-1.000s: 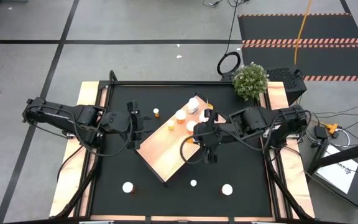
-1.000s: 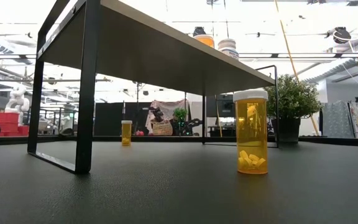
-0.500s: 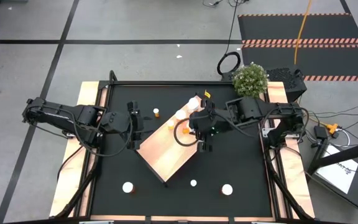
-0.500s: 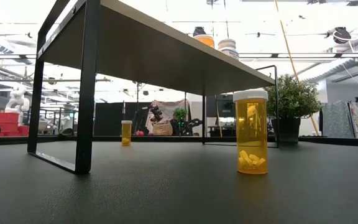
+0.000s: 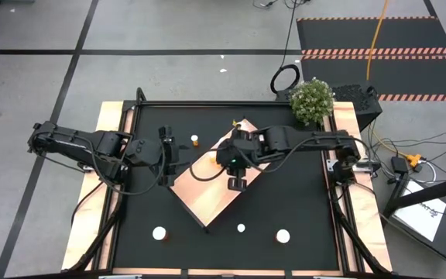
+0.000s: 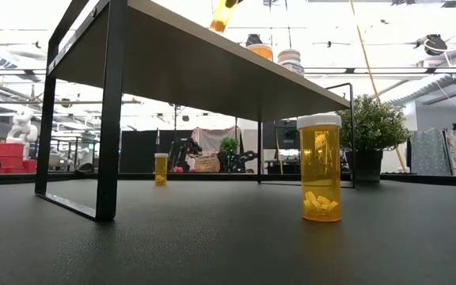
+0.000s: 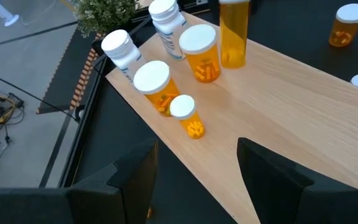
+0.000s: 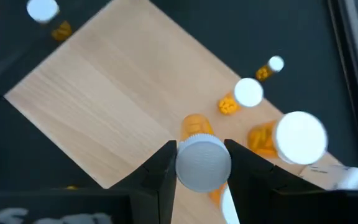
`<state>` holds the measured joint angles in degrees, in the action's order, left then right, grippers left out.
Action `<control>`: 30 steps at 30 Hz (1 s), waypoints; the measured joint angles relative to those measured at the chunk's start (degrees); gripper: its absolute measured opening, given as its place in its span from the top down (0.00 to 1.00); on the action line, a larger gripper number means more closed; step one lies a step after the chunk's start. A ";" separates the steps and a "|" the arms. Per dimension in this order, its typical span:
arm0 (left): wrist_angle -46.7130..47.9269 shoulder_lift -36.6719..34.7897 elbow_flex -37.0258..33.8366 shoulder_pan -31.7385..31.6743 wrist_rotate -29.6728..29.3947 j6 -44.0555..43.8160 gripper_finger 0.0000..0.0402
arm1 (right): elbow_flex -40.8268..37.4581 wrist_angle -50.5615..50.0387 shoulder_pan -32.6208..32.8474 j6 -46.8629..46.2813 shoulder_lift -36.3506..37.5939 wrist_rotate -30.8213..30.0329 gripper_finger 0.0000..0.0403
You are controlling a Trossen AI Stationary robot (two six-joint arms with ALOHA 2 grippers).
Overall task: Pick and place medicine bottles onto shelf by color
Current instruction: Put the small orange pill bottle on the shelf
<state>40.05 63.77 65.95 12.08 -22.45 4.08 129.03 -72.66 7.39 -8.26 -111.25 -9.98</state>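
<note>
The shelf [image 5: 207,194] is a pale wood board on black legs, standing askew mid-table. Several medicine bottles, white ones and orange ones with white caps, cluster at its far right end [image 7: 154,81]. My right gripper [image 8: 202,167] hovers over the shelf's middle, shut on an orange bottle [image 7: 234,34] with a white cap. That bottle also shows in the low view, over the shelf top [image 6: 222,14]. My left gripper [image 7: 194,180] waits open at the shelf's left edge, with nothing between its fingers. My right gripper pinches the orange bottle's white cap [image 8: 202,163] between its two fingers, one on either side. The fingers come from above, slanting down. The bottle hangs below them, slightly tilted, its base low over the shelf top [image 7: 232,62]. Whether the base touches the board, I cannot tell.
Loose bottles stand on the black mat: a small orange one [image 5: 194,140] beyond the shelf, and two white-capped ones near the front [image 5: 159,232] [image 5: 241,228] [image 5: 283,235], with a flat white disc between them. A potted plant [image 5: 312,101] sits at the far right corner.
My right gripper has carried the orange bottle toward the table's left and a little down. It now hangs over the middle of the shelf. The bottle has come into the low view above the shelf top.
</note>
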 joint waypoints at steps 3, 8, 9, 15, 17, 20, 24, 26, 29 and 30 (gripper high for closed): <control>0.09 0.00 0.00 0.00 0.01 0.00 0.44 | 0.00 -0.74 -0.32 -0.06 -1.27 0.62 0.72; 0.11 0.00 0.00 0.00 0.01 0.02 0.44 | -0.14 -1.14 -0.67 -0.39 -2.48 2.42 0.72; 0.11 0.00 0.00 0.00 0.00 0.02 0.44 | -0.57 -0.55 -0.65 -0.45 -2.36 2.63 0.72; 0.11 0.00 0.00 0.00 0.01 0.00 0.44 | -2.52 -0.90 -1.02 -0.90 -2.44 2.69 0.72; 0.09 0.00 0.00 0.00 0.01 0.00 0.44 | -3.27 -0.42 -1.02 -0.72 -2.30 2.69 0.72; 0.09 0.00 0.00 0.00 0.01 0.00 0.44 | -4.67 -0.24 -0.91 -0.62 -2.24 2.92 0.72; 0.09 0.00 0.00 0.00 0.01 0.00 0.44 | -6.41 -0.06 -0.96 -0.48 -2.37 4.26 0.72; 0.09 0.00 0.00 0.00 0.01 0.00 0.44 | -7.08 0.13 -0.96 -0.48 -2.37 4.19 0.72; 0.09 0.00 0.00 0.00 0.01 0.00 0.44 | -8.17 1.21 -0.98 -0.48 -2.37 4.18 0.72; 0.09 0.00 0.00 0.00 0.01 0.00 0.44 | -8.36 1.31 -0.98 -0.48 -2.37 4.19 0.72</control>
<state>40.14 63.77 65.95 12.08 -22.44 4.08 120.68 -71.35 6.42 -8.73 -113.62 -5.78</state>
